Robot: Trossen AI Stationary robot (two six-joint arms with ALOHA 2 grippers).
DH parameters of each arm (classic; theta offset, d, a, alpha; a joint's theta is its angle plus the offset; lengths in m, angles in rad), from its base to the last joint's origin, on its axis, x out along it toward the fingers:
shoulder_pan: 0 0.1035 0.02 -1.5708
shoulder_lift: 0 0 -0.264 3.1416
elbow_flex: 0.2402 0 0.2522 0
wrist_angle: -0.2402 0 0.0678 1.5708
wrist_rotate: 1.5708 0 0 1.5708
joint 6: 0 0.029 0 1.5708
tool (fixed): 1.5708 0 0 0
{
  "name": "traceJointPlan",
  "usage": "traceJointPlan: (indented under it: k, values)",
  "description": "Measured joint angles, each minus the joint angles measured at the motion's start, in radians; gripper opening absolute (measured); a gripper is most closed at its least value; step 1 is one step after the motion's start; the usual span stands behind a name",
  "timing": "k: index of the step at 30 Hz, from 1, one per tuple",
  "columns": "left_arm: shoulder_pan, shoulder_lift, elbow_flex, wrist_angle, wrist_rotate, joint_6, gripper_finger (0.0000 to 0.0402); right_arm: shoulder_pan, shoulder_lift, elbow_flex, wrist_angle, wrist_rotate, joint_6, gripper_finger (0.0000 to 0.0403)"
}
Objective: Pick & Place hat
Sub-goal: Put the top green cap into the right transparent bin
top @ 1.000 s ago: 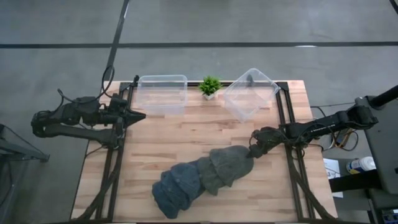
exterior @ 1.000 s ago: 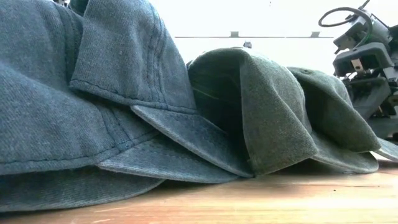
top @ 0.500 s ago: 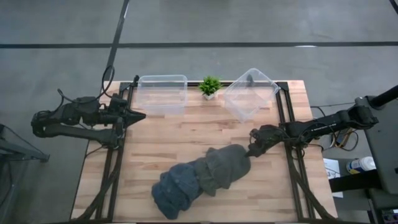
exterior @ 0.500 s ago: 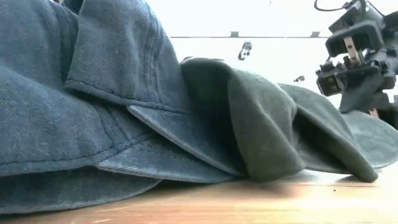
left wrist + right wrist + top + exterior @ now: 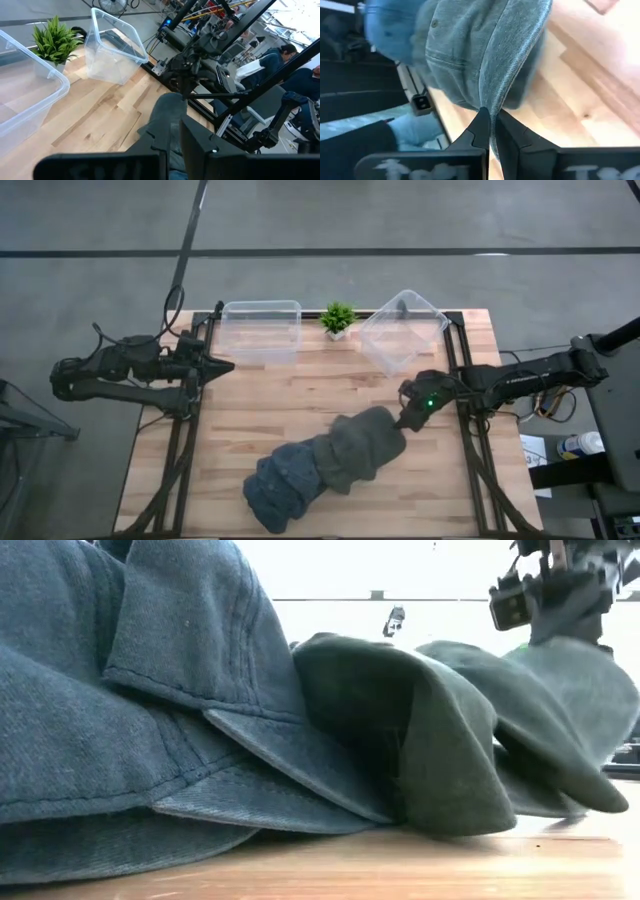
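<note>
On the wooden table [image 5: 300,395], hats [image 5: 320,465] lie overlapped.

Hats [image 5: 320,465]: washed cotton-like cloth, matt, with a fine twill weave and visible stitched seams; blue-grey pieces at lower centre of the high view, greener grey ones [image 5: 440,740] at right of the low view. Brims look stiffer, with rows of topstitching.

Desk [image 5: 270,405]: pale wood planks, butcher-block pattern, smooth with a light satin sheen; dark matt metal frame rails at its sides.

Two bins [image 5: 261,330] [image 5: 400,330], upper centre of the high view: clear plastic, glossy, smooth.

Small plant [image 5: 337,317]: green, plastic-looking leaves in a white pot.

Right gripper [image 5: 491,131]: dark matt plastic jaws, pinched on a hat's cloth edge.

Floor [image 5: 400,220]: grey, smooth, concrete-like.
</note>
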Motion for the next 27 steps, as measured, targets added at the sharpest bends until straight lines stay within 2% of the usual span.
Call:
traceJointPlan:
  k: [12,16,19,22,27]
  values:
    - [0.000,0.000,0.000,0.000,0.002,-0.004,0.0035,-0.010,0.000,0.351,-0.353,-0.043,-0.111,0.0011]
    - [0.000,0.000,0.000,0.000,0.004,-0.046,0.0035,-0.021,0.000,0.441,-0.393,-0.043,-0.113,0.0011]
    - [0.000,0.000,0.000,0.003,0.046,-0.058,0.0035,-0.033,0.002,0.504,-0.415,-0.040,-0.129,0.0011]
    - [0.000,-0.001,0.000,0.004,0.073,-0.023,0.0035,-0.054,0.002,0.558,-0.432,0.013,-0.165,0.0011]
    - [0.000,0.007,0.000,0.015,0.006,0.018,0.0035,-0.113,0.002,0.629,-0.444,0.062,-0.223,0.0011]
